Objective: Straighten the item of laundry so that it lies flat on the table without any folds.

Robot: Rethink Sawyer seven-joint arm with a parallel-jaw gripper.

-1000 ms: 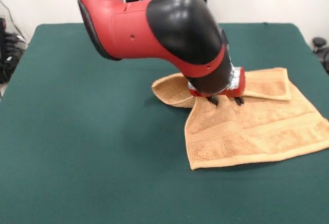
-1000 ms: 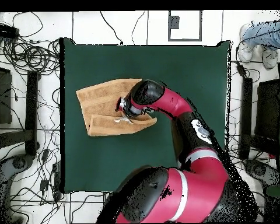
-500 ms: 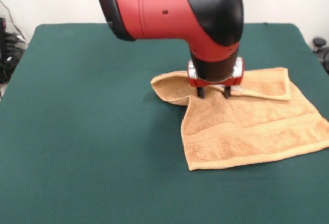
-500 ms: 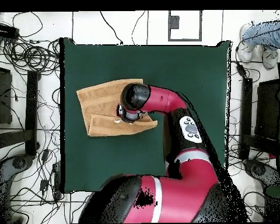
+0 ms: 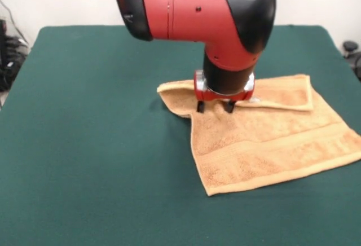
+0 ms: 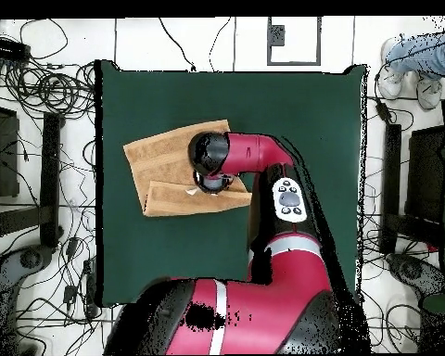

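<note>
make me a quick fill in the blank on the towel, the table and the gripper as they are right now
1. The towel lies on a table covered in dark ____ cloth.
2. The towel's far strip is ____ over onto the rest.
3. The gripper comes down onto the towel from ____.
4. The arm is red and ____.

Missing words: green; folded; above; black

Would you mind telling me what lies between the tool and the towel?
Nothing: in the front view the tool has its tips down on the towel, beside the folded-over strip.
</note>
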